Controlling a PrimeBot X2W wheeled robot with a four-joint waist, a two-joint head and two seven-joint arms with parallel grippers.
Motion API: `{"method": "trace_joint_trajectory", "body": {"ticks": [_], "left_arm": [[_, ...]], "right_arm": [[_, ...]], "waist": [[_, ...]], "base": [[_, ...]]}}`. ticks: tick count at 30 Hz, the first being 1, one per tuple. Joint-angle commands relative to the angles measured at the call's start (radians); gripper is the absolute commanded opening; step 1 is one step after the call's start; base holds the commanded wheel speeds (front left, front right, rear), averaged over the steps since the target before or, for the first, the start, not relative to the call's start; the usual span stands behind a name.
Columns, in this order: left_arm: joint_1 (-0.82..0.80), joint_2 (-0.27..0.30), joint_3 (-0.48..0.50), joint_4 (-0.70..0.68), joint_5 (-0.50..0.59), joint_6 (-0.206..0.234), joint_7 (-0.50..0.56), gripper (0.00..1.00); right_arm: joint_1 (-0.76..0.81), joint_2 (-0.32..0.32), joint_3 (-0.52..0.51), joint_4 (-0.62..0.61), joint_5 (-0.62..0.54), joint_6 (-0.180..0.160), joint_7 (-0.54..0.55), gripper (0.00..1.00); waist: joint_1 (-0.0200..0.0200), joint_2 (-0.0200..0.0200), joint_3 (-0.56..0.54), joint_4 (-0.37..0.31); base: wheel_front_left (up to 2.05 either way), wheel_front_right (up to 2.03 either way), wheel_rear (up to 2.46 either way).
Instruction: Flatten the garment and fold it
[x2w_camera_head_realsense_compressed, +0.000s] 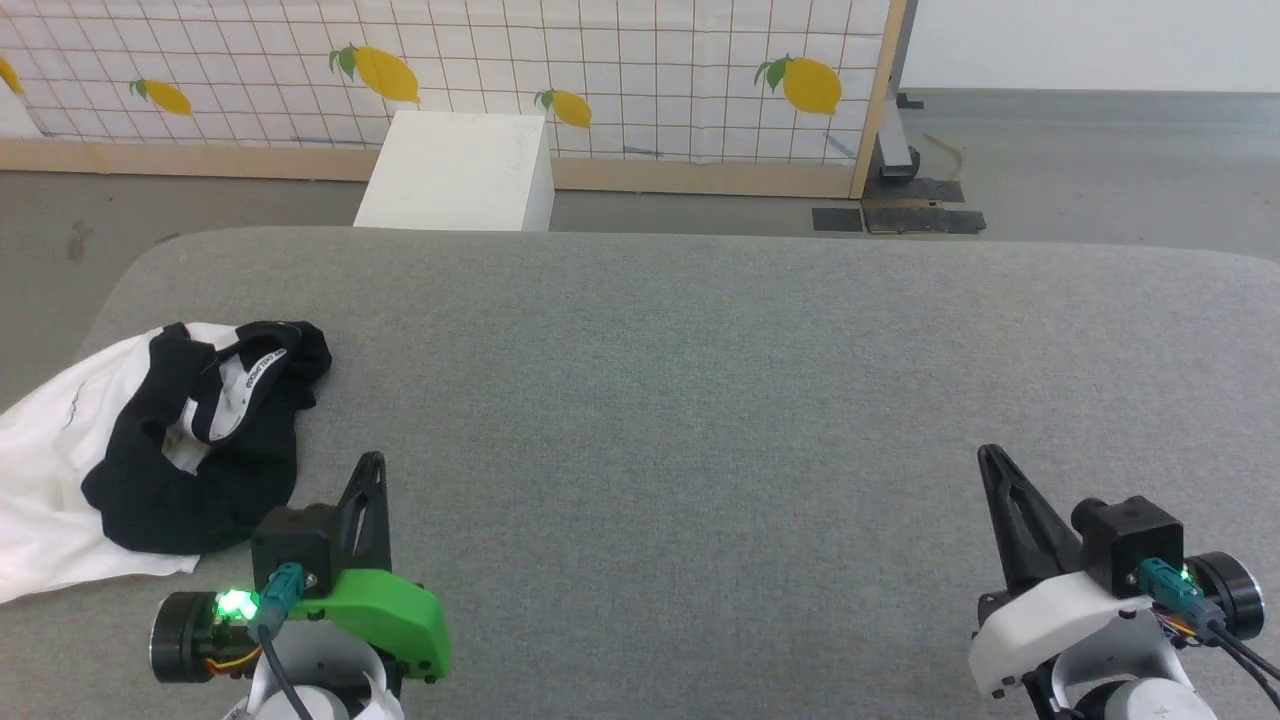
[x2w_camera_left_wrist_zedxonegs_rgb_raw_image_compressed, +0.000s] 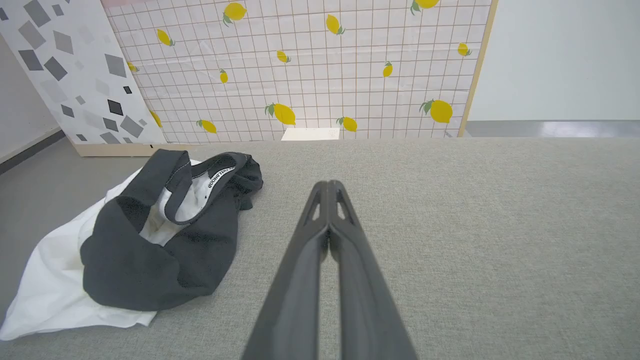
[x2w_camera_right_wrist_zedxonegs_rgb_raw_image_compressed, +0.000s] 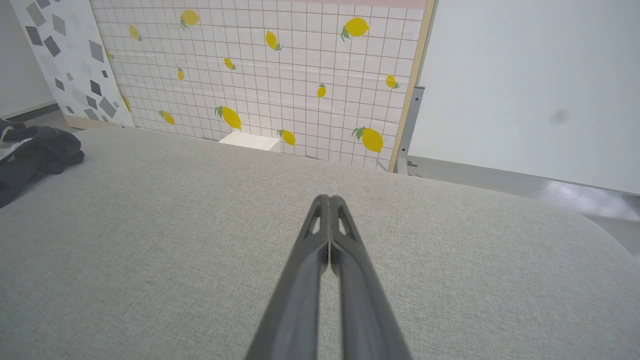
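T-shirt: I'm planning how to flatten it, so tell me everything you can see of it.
The T-shirt is knit-looking cloth, white with black sleeves and a black collar whose white inner tape carries small print. It lies crumpled in a heap, black parts bunched over the white, at the left end of the grey fabric-covered table, its white part reaching the left edge.

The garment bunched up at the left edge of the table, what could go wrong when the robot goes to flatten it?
1. The garment sits at the left edge of the table, its white part seemingly hanging over; a sideways tug could slide it off.
2. Black cloth is folded over the white, so a pinch may catch several layers.
3. The right gripper is far off, so the left gripper may drag it alone.
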Motion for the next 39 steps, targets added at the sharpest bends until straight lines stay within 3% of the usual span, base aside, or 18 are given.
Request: {"method": "trace_joint_trajectory", "body": {"ticks": [1,2,21,39], "left_arm": [[0.012,-0.003,0.003,-0.003,0.013,0.007,0.001,0.00],[0.000,0.000,0.000,0.000,0.000,0.000,0.000,1.00],[-0.023,0.001,-0.035,0.037,-0.030,0.018,-0.033,1.00],[-0.036,0.020,-0.058,0.067,-0.060,0.042,-0.071,1.00]], "right_arm": [[-0.016,0.002,0.001,-0.006,-0.006,-0.002,0.003,0.00],[0.000,0.000,0.000,0.000,0.000,0.000,0.000,1.00],[-0.008,0.000,-0.005,0.014,0.010,0.000,-0.024,1.00],[-0.016,0.001,0.004,0.031,0.022,0.000,-0.046,1.00]], "waist": [[0.0000,-0.0001,0.000,0.000],[0.0000,-0.0001,0.000,0.000],[0.0000,-0.0001,0.000,0.035],[0.0000,-0.0001,-0.003,0.172]], "base": [[0.00,0.00,0.00],[0.00,0.00,0.00],[0.00,0.00,0.00],[0.00,0.00,0.00]]}}
